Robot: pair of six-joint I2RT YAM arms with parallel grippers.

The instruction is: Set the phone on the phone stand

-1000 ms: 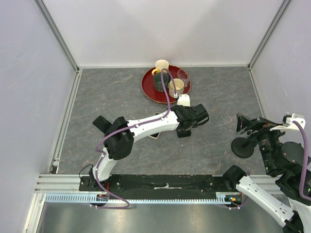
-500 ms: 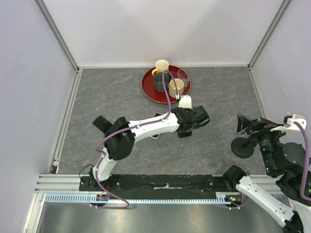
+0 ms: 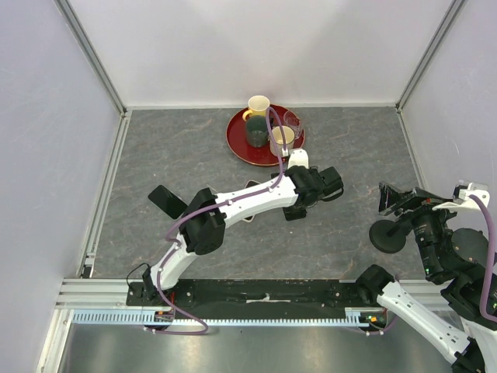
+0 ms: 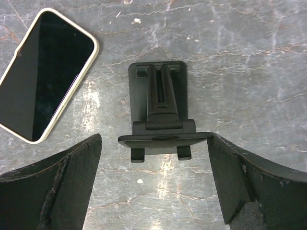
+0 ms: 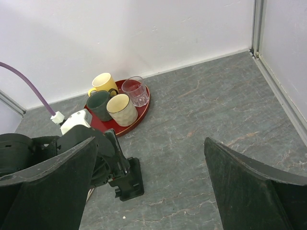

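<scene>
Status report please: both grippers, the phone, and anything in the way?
Left gripper open above the folding piece; right gripper open, empty. Phone flat on table, not held. Phone stand empty, at the right.

In the left wrist view the phone (image 4: 48, 76) runs off the picture at 9 o'clock; from above, the left arm (image 3: 248, 199) covers nearly all of it. The left gripper (image 4: 154, 138) has both fingers (image 4: 249, 187) cut by the edge at 6 o'clock. The right gripper (image 5: 149, 141) likewise loses its fingers (image 5: 43, 182) at 6 o'clock. From above, the right arm (image 3: 439, 252) leaves the picture between 3 and 5 o'clock.
</scene>
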